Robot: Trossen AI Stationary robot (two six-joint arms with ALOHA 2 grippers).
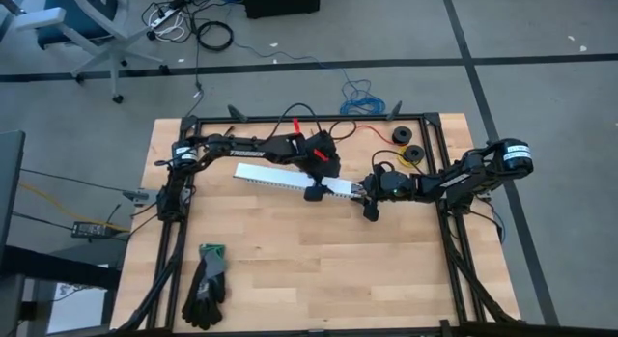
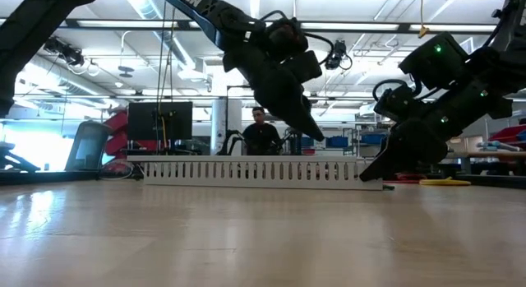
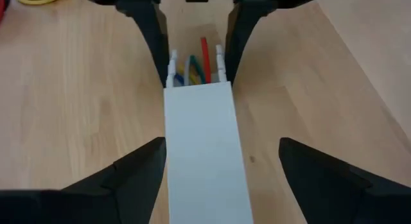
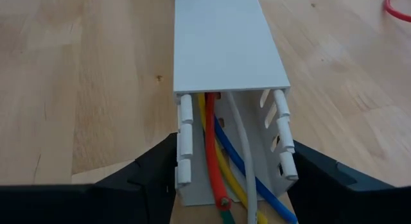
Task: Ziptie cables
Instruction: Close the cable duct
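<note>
A long white slotted channel [image 1: 280, 178] with a lid lies on the wooden table, across the middle. The cables [image 4: 221, 172], yellow, blue, white and green with a red one among them, lie inside it and show at its uncovered right end [image 3: 192, 70]. My right gripper [image 4: 234, 147] is shut on that end [image 1: 368, 204]. My left gripper [image 3: 221, 153] hovers open above the lidded part of the channel [image 2: 311, 131], a finger to either side and clear of it. My right gripper pinches the channel's right end between its two fingers, one on each slotted side wall [image 4: 183, 153]. The fingers come slanting down from the table's right and lie along the channel. The channel lies level on the table.
A pair of dark gloves [image 1: 206, 284] lies near the front left. Two tape rolls [image 1: 406, 146] and a thin red wire [image 1: 343, 134] sit at the back right. Black frame rails [image 1: 449, 231] border the table. A person [image 2: 260, 132] stands in the room behind.
</note>
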